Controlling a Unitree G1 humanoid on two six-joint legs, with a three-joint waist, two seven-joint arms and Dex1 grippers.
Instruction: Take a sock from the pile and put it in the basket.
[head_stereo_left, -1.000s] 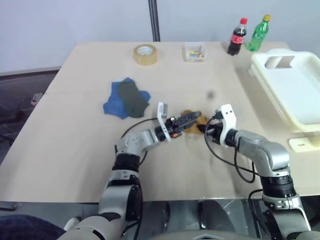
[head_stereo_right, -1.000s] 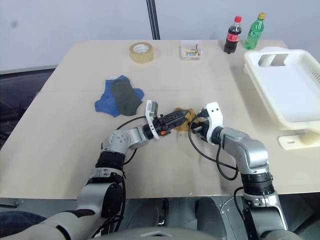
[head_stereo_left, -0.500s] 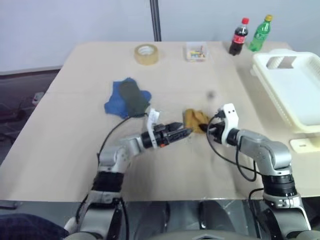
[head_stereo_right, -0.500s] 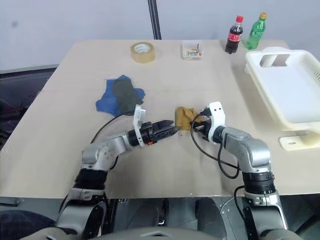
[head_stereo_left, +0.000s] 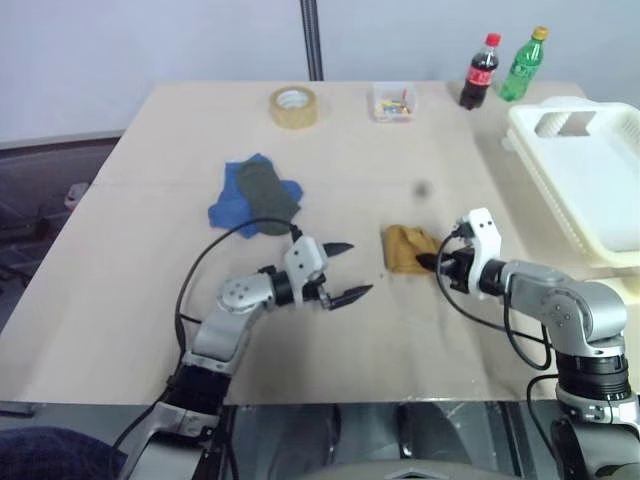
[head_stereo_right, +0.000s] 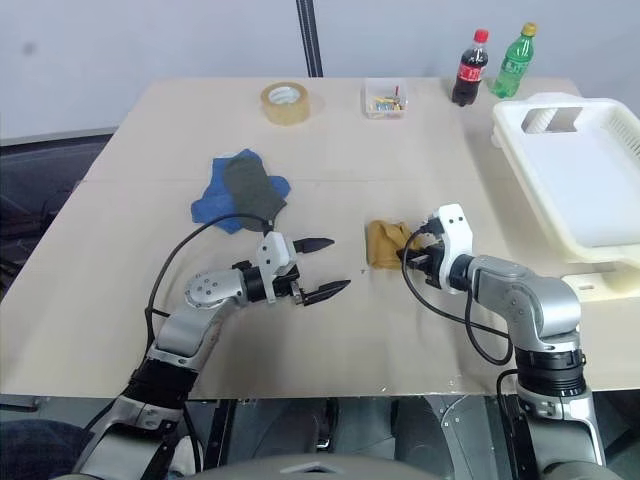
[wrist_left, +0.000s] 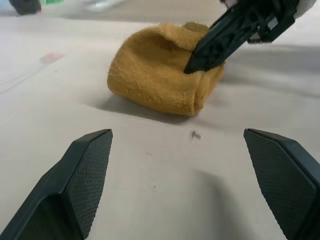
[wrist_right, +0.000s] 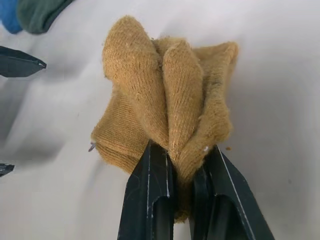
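**Right gripper pinching the mustard sock on the table**

Your right gripper (wrist_right: 181, 165) has its two black fingers pressed onto a fold of the mustard sock (wrist_right: 167, 115), which bunches up between them in thick ridges (a soft, looped terry knit, slightly fuzzy at the edges). The sock sits crumpled on the pale, smooth table (head_stereo_left: 130, 250), near its middle. Your left gripper (head_stereo_left: 343, 270) hovers just beside it with its pointed, textured fingers spread wide and nothing between them. Further out, the pile (head_stereo_left: 254, 196) lies flat: a dark grey-green sock overlapping blue ones, well apart from the mustard one. The basket (head_stereo_left: 590, 170), white moulded plastic with slotted sides and a handle cut-out, stands at the table's right edge, well away from your right gripper.
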